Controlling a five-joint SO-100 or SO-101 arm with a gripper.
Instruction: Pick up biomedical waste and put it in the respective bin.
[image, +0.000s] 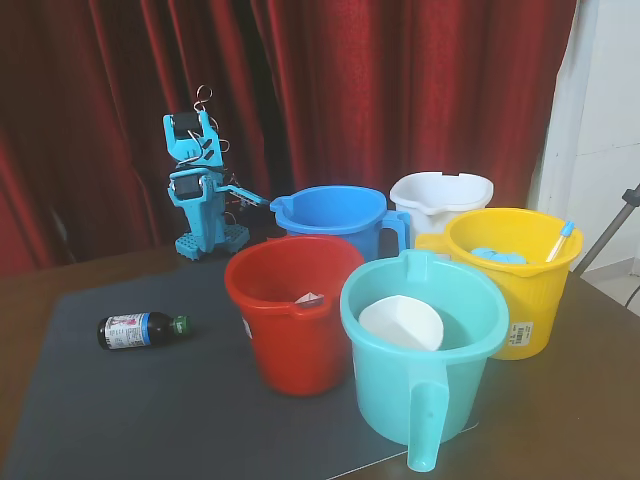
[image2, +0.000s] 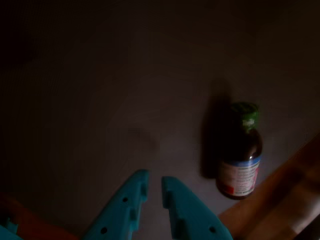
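Observation:
The medicine bottle (image: 140, 330) lies on its side on the dark mat (image: 130, 410) at the left, green cap pointing right, apart from everything. In the wrist view the bottle (image2: 240, 155) lies to the right of my gripper (image2: 155, 182), untouched, cap away from the camera. The two teal fingers (image2: 127, 200) stand nearly together with a narrow gap and hold nothing. The arm (image: 197, 185) is reaching down at the back left. The royal-blue bucket (image: 330, 212) stands behind the red bucket, to the right of the arm.
A red bucket (image: 290, 310), a teal bucket (image: 420, 350) with a white cup inside, a yellow bucket (image: 515, 275) with blue items and a white bucket (image: 440, 195) crowd the centre and right. Red curtains hang behind. Brown table edge (image2: 280, 200) shows past the mat.

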